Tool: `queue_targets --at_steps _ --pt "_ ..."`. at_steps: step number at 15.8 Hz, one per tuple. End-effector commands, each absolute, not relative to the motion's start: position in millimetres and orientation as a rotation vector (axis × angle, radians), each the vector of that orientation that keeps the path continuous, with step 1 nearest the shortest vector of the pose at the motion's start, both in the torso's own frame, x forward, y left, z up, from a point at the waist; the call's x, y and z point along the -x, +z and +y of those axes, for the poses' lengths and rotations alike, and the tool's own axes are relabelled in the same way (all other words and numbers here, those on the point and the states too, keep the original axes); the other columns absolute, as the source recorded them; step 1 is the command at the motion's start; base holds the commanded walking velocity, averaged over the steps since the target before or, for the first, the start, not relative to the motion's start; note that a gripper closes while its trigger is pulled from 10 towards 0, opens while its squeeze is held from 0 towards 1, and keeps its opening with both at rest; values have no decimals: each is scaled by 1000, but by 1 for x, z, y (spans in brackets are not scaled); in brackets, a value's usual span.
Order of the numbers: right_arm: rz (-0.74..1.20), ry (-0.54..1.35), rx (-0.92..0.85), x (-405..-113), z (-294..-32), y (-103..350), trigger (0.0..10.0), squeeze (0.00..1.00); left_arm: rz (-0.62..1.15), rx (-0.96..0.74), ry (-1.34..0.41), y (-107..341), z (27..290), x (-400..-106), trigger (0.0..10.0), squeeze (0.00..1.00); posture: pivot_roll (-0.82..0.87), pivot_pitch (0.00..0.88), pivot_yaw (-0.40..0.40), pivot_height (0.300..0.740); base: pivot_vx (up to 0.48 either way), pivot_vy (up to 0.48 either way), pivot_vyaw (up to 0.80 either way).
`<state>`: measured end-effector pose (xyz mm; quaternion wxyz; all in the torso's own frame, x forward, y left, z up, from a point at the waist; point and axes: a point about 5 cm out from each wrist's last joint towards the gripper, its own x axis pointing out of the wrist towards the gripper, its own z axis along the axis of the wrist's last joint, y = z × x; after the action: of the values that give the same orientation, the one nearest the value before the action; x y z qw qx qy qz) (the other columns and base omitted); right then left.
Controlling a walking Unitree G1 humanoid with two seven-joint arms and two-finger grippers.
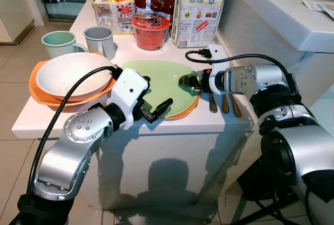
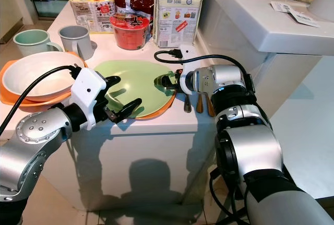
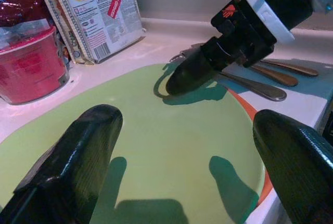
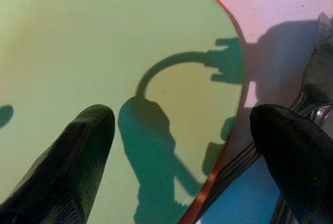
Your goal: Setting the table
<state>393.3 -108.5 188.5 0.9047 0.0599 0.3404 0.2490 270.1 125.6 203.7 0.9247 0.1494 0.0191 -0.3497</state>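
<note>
Plates: green plate (image 1: 156, 79) stacked on orange plate (image 1: 185, 112), centre of white table (image 1: 62, 123) near its front edge. Left gripper (image 1: 154, 98) sits at the plate's 7 o'clock rim, fingers spread apart, nothing between them; wrist view has the green surface under the left finger only, not clamped. Right gripper (image 1: 189, 81) at the 3 o'clock rim, pointing toward plate centre, fingers released too; its wrist view shows one finger (image 4: 67, 161) over the green plate, the other over the table beside the cutlery, with the plate edge running between them. Cutlery (image 1: 224, 102), three pieces, lies on the table just right of the plates, under the right wrist. White bowl (image 1: 73, 73) on another orange plate (image 1: 36, 79) at 9 o'clock. Two mugs (image 1: 99, 39) at 11 o'clock, red noodle cup (image 1: 150, 31) at 12, food packets (image 1: 201, 8) behind it.
</note>
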Motion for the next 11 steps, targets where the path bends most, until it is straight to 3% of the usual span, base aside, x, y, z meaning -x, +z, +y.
queue_targets --at_steps 1,3,5,11 --pt "765 512 -89 -390 -108 182 10000 0 39 -316 -743 206 123 -272 10000 0 35 0 -82 740 0 0 0" --pt "795 508 -50 -388 -109 177 8157 0 38 -316 -746 206 122 -272 10000 0 38 0 -86 740 0 0 0" --pt "814 490 -23 -388 -111 173 0 0 37 -317 -747 206 121 -272 10000 0 39 0 -89 740 0 0 0" --pt "836 476 -11 -387 -117 171 0 0 29 -320 -748 207 120 -273 10000 0 37 0 -89 740 0 0 0"
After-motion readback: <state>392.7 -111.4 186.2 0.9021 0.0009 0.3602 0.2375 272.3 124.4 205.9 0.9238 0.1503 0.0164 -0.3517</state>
